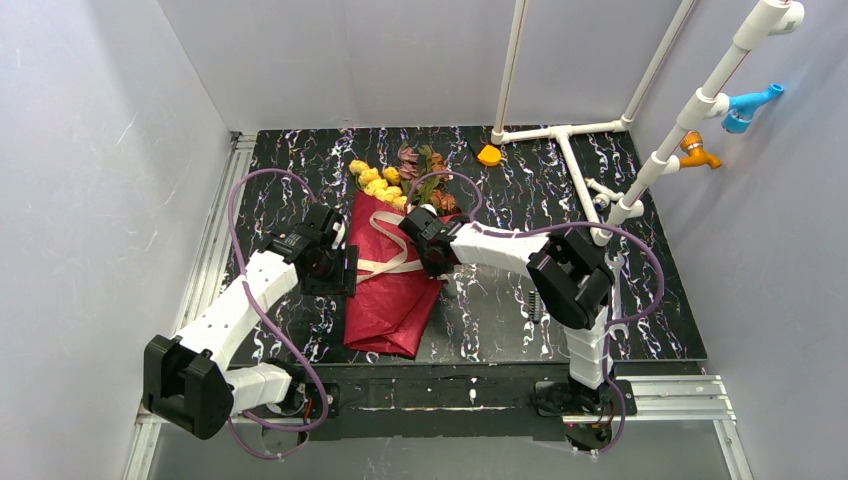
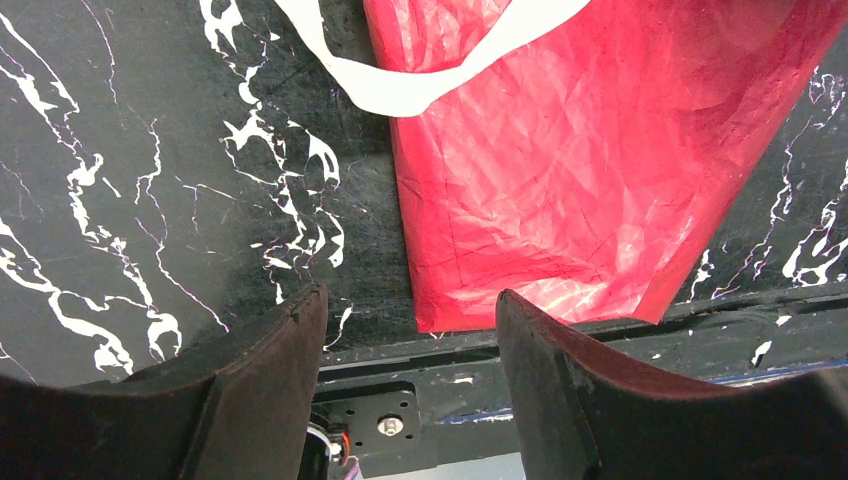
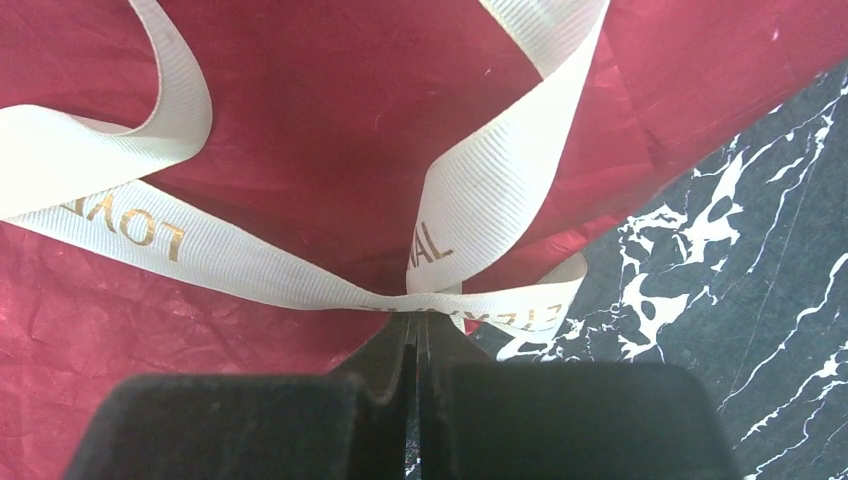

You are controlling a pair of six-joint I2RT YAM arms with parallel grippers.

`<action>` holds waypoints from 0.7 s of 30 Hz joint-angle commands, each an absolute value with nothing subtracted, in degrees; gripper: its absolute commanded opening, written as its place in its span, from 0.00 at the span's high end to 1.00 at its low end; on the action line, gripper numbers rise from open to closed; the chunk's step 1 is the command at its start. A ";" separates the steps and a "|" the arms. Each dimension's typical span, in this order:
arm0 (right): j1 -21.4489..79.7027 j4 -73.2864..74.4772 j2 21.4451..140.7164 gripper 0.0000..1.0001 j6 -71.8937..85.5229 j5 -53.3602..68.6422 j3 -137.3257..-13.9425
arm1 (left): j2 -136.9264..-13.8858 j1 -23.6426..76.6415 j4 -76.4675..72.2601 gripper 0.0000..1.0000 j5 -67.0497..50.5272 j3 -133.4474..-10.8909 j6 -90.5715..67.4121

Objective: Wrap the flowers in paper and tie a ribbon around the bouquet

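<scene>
The bouquet lies on the black marbled table: a red paper (image 1: 392, 295) cone with the yellow and pink-brown flowers (image 1: 385, 180) sticking out of its far, wide end. A cream ribbon (image 1: 385, 262) with gold lettering loops across the cone's middle. My right gripper (image 1: 420, 243) is at the cone's right edge. In the right wrist view this gripper (image 3: 416, 318) is shut on the ribbon (image 3: 260, 265) where its strands cross over the paper (image 3: 330, 110). My left gripper (image 2: 410, 298) stands open and empty just left of the paper (image 2: 580, 170), with a ribbon (image 2: 400, 90) loop ahead of it.
A small orange cap (image 1: 489, 155) lies at the back of the table. A white pipe frame (image 1: 575, 160) with blue (image 1: 748, 105) and orange (image 1: 697, 152) fittings rises at the back right. White walls close in on three sides. Purple cables (image 1: 245, 200) arc over both arms.
</scene>
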State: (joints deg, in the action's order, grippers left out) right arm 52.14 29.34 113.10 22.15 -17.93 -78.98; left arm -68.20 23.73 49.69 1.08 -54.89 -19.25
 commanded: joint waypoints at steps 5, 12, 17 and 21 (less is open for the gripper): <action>51.42 30.44 108.12 0.99 21.63 -17.70 -76.82 | -68.86 23.40 50.36 0.40 2.36 -54.75 -18.85; 51.09 30.95 98.87 0.99 20.92 -18.67 -71.86 | -69.97 20.18 55.71 0.42 9.97 -56.44 -25.77; 49.62 31.65 91.93 0.99 21.82 -18.44 -65.59 | -68.26 13.63 54.67 0.40 6.76 -56.64 -27.75; 46.97 29.91 83.21 0.99 22.06 -15.98 -56.93 | -72.63 9.71 50.93 0.17 5.58 -60.03 -31.36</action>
State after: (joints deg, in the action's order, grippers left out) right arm 48.49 31.55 88.90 21.74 -17.58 -60.71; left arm -70.15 11.62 52.84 6.28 -56.21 -27.62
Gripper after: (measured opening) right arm 0.028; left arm 0.740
